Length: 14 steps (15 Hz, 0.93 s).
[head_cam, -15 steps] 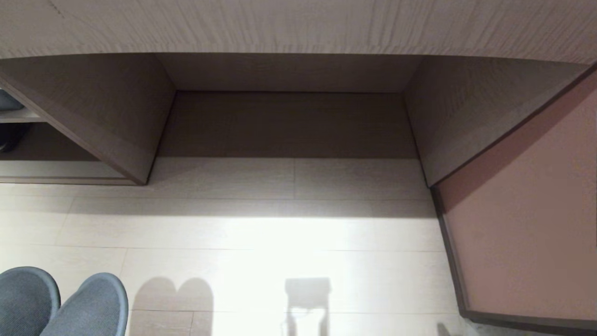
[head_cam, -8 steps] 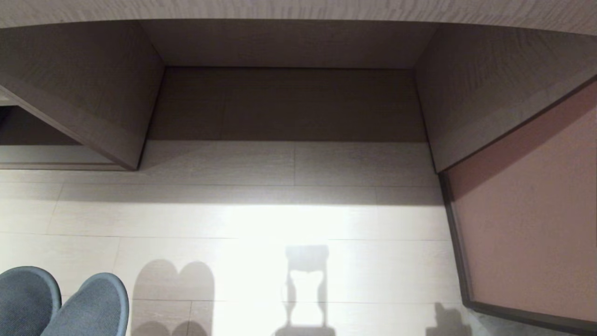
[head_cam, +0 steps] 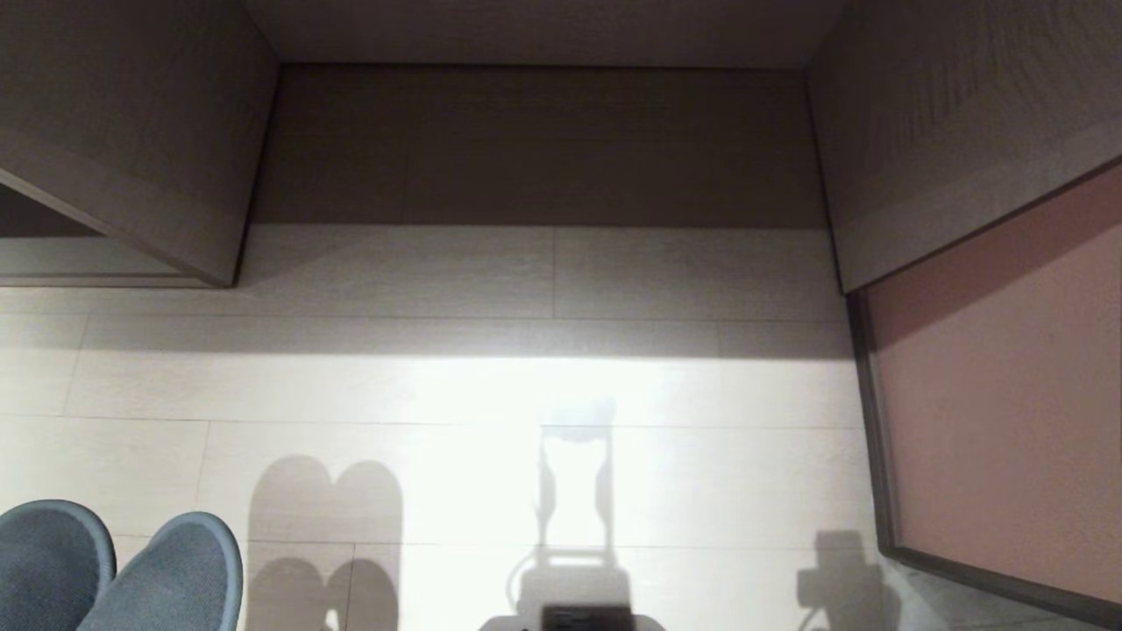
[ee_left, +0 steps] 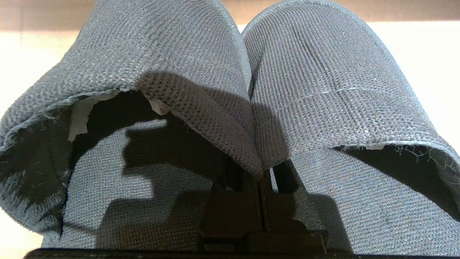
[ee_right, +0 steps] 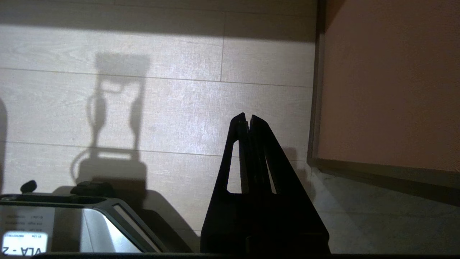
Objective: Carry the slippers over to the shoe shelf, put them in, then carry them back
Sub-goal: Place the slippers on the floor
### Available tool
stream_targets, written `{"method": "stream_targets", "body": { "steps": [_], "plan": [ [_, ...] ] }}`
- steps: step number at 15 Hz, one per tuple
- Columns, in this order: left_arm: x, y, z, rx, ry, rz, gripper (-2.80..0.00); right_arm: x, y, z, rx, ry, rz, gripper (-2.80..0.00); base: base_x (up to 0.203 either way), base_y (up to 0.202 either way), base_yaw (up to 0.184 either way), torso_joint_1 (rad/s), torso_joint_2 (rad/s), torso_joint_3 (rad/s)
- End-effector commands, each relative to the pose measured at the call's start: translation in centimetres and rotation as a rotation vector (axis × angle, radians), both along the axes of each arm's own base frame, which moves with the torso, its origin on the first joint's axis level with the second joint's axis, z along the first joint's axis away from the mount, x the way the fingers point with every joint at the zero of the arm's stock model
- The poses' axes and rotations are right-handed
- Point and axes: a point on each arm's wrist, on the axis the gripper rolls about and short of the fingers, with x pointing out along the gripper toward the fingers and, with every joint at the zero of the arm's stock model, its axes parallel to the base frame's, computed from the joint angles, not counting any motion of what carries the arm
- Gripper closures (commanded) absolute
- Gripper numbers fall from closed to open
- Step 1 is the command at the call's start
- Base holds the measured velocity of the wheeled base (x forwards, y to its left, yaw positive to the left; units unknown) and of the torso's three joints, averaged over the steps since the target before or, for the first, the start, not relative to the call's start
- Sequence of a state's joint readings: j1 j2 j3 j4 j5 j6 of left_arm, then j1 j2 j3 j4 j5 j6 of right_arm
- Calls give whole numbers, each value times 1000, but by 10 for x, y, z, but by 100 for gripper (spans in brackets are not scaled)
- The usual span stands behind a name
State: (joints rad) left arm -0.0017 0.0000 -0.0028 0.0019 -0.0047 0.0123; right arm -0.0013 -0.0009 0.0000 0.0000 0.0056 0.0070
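Observation:
The slippers (head_cam: 105, 570) are a dark grey-blue fabric pair; their rounded toes poke into the head view's lower left corner, above the pale floor. In the left wrist view both slippers (ee_left: 309, 79) hang side by side, and my left gripper (ee_left: 259, 176) is shut on their inner edges where they meet. My right gripper (ee_right: 248, 120) is shut with nothing in it, high over the floor near the pink panel. Only a corner of a low wood cubby (head_cam: 44, 230) shows at the far left; I cannot tell whether it is the shoe shelf.
A wide wood kneehole (head_cam: 543, 140) lies straight ahead between two wood side panels. A pinkish panel with a dark frame (head_cam: 1008, 394) closes off the right. The robot's base (head_cam: 578, 618) shows at the head view's bottom edge. Pale plank floor (head_cam: 526, 386) lies between.
The whole robot has moved forward: the furniture has slid up the picture and the robot's base has come into sight. The slippers keep their place in my left gripper.

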Motion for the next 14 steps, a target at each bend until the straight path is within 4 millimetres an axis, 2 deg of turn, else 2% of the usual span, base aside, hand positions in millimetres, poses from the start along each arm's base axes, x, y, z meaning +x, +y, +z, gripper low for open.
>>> {"method": "stream_targets", "body": {
  "steps": [1, 14],
  "plan": [
    [0, 0, 0, 0, 1, 0, 0, 0, 0, 0, 0, -1, 0, 0, 0, 0, 0, 4, 10, -196],
    [0, 0, 0, 0, 1, 0, 0, 0, 0, 0, 1, -1, 0, 0, 0, 0, 0, 0, 3, -198]
  ]
}}
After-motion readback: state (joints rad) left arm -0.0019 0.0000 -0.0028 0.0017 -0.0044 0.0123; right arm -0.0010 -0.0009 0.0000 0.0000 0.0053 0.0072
